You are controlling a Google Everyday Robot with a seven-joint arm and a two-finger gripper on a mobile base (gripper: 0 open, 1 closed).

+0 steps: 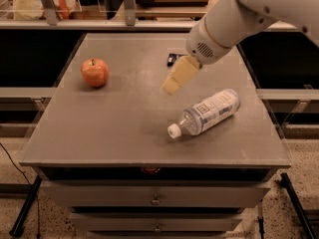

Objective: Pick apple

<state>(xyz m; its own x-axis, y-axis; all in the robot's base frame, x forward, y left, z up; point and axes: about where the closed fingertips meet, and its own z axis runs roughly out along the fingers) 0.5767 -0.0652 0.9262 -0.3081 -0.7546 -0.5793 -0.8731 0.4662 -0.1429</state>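
Bench [124, 133] of flat grey metal carries everything; the white robot arm [234, 19] reaches in from two o'clock, so its beige hand [177, 78] hangs above centre, clenched or released I cannot tell; a clear plastic bottle [209, 111] lies sideways at four o'clock; the small round orange-red apple [94, 72] sits at ten o'clock, well apart from the hand, awaiting approach.

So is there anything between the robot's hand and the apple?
No. In the camera view, only bare grey tabletop lies between the tan gripper, hovering mid-table, and the small round orange-red apple at the left.
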